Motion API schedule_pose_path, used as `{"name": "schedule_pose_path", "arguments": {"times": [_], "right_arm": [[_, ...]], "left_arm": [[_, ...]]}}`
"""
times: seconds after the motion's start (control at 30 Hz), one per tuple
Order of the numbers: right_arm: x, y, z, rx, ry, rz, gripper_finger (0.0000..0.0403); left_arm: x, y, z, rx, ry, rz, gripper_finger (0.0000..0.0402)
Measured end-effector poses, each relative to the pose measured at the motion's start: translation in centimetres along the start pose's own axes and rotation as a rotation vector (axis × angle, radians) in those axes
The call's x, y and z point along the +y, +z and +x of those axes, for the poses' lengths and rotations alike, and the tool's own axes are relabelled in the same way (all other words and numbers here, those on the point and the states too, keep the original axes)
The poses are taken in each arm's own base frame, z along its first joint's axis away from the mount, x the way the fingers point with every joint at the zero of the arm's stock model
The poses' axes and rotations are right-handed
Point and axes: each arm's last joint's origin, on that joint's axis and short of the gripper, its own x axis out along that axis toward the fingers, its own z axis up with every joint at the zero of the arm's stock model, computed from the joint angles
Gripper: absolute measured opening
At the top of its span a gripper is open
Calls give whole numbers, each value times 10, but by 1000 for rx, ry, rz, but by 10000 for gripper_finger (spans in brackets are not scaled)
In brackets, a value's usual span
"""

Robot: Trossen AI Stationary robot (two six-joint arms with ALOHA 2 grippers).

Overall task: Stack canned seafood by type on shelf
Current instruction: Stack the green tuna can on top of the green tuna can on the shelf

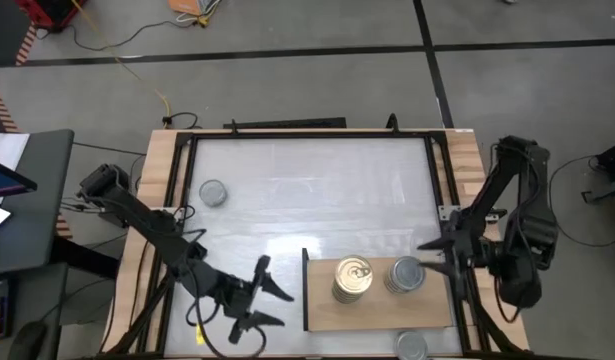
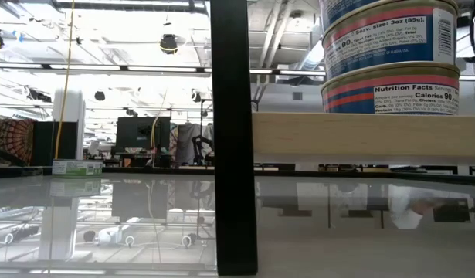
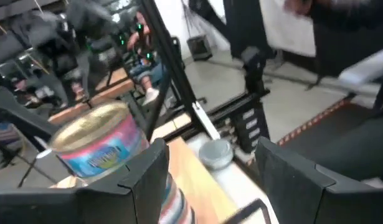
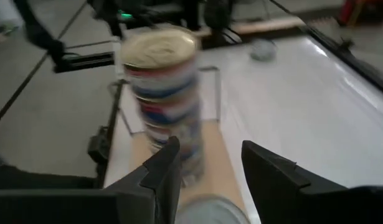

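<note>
Shelf [image 1: 327,312] carries a gold-lidded stack [image 1: 353,278] and a silver-lidded stack [image 1: 407,274] side by side. Right gripper [image 1: 432,252] is just beside the silver stack, jaws part open, nothing held. Left gripper [image 1: 270,300] is parted, empty. A stray silver tin [image 1: 214,193] lies well apart; it is best fetched without nudging the tall stacks.

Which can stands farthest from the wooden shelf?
The lone silver-lidded can on the table's far left; the other cans sit on the shelf or beside its near edge.
</note>
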Motion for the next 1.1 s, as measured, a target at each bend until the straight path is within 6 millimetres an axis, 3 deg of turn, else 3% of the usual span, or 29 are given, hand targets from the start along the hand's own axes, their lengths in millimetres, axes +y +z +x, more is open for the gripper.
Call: {"name": "schedule_pose_path", "arguments": {"times": [0.2,0.4,0.77,1.1], "right_arm": [[31,22,5,-45,100,-113,185],[66,16,22,1,230,-235,185],[129,-24,55,105,469,-371,185],[152,-65,76,353,549,-251,184]], "left_arm": [[-20,-14,14,53,128,48,228],[-26,-16,20,114,274,46,228],[-25,-14,19,102,300,-50,228],[-20,-14,17,124,445,-77,228]]}}
